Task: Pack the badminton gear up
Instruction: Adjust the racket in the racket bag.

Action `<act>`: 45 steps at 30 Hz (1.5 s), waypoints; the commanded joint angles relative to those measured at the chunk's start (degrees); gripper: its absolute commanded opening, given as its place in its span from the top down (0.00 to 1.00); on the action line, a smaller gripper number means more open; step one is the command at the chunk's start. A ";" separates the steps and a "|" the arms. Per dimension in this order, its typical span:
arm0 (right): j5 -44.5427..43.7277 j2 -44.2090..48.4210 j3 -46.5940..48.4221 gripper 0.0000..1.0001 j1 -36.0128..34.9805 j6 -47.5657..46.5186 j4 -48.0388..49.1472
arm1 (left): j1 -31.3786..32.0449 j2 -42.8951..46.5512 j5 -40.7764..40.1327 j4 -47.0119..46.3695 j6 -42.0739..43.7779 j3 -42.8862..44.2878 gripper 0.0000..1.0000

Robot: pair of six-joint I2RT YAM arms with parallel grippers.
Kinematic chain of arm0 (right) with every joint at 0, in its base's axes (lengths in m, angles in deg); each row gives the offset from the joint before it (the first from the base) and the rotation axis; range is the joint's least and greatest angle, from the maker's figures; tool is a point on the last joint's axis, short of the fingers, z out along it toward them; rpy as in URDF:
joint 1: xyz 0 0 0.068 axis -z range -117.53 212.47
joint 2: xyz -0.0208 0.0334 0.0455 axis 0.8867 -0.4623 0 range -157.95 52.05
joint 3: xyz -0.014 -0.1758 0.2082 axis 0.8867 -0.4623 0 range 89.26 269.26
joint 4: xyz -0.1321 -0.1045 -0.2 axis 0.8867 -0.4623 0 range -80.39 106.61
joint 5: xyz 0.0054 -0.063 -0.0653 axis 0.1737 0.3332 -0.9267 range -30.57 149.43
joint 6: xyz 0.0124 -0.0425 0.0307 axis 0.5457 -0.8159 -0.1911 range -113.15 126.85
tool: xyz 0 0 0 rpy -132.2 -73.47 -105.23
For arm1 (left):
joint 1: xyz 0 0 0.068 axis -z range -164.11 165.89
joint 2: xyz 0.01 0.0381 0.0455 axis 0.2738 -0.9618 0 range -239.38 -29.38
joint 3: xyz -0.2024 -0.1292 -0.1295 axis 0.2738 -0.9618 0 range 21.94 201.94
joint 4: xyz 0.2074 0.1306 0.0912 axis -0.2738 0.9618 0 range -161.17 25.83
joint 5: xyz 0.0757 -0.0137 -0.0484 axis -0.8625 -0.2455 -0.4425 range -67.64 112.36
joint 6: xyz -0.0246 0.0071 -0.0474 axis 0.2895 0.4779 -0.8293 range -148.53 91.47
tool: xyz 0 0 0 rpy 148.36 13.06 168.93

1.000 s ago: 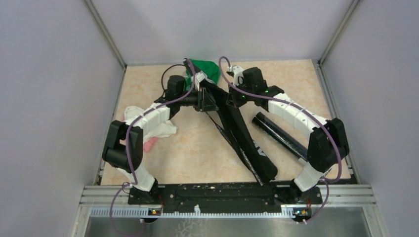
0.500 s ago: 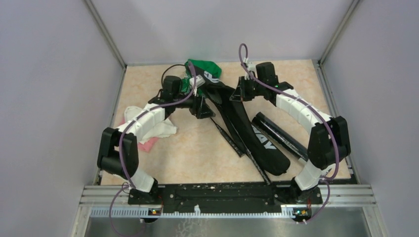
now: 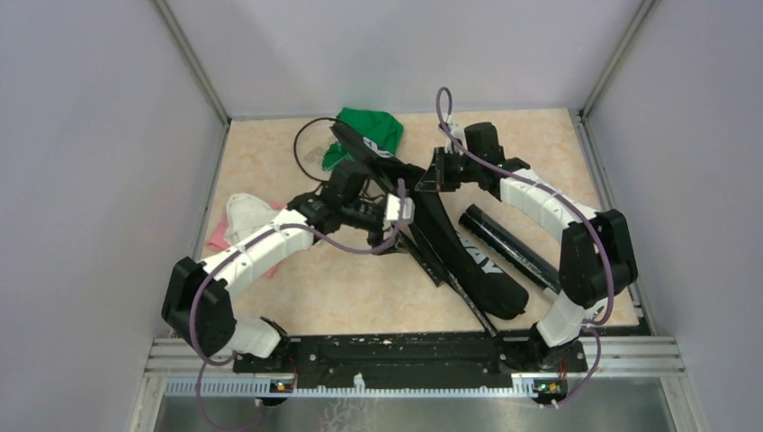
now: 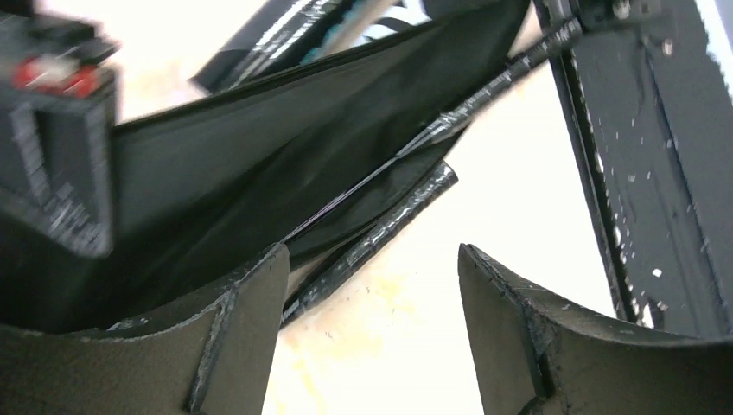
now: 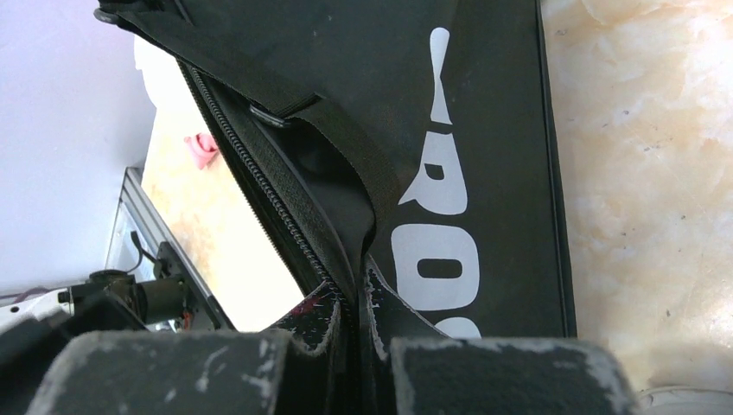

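Observation:
The black CROSSWAY racket bag (image 3: 454, 243) lies diagonally across the table, its far end by the green cloth. My right gripper (image 3: 434, 176) is shut on the bag's zipper edge (image 5: 346, 259) and holds it up; the white lettering (image 5: 432, 186) shows beside it. My left gripper (image 3: 402, 214) is open and empty, well above the table at the bag's edge. A taped black racket handle (image 4: 380, 233) lies just off its left finger (image 4: 251, 303). A second racket handle (image 3: 471, 304) sticks out near the base. A racket head (image 3: 310, 142) loops out at the back. The black tube (image 3: 509, 248) lies right of the bag. No shuttlecocks show.
A green cloth (image 3: 373, 129) lies at the back by the bag's end. White and pink cloths (image 3: 236, 220) lie at the left. The black base rail (image 3: 387, 349) runs along the near edge, also seen in the left wrist view (image 4: 657, 138). Grey walls enclose three sides.
My left gripper has left the bag's far end and swung nearer, well above the table at the bag's edge. The bag has shifted right and sagged. My right gripper is still holding the edge.

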 commanded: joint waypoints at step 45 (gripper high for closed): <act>3.30 -0.93 -2.28 1.00 1.44 -6.95 1.45 | 27.40 -37.69 -23.23 17.43 33.39 28.56 0.85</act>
